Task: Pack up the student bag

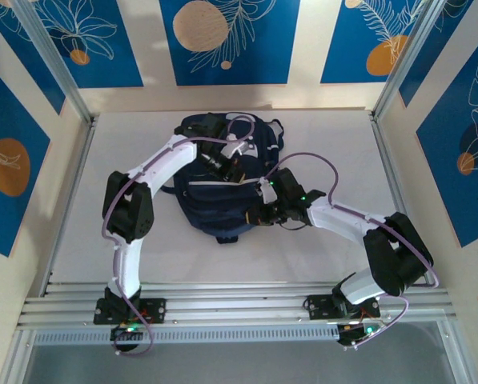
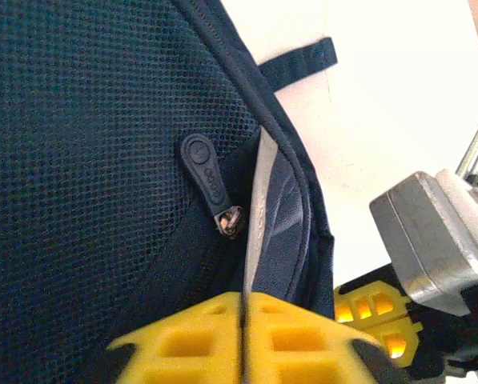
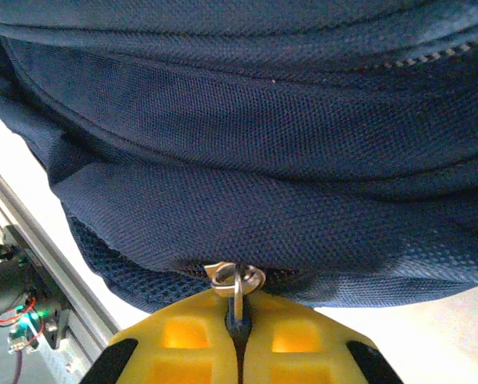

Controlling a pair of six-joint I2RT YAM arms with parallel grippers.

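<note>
While left pincer (image 2: 243,320) clamps student bag (image 2: 86,160) trim, right pincer (image 3: 239,324) grips a zipper pull (image 3: 237,282)

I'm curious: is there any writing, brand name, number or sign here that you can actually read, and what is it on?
No text can be read anywhere.
Zip pull on the bag: small raised marks, too blurred to read.
Wall panels: leaf and circle drawings, no words.
</note>
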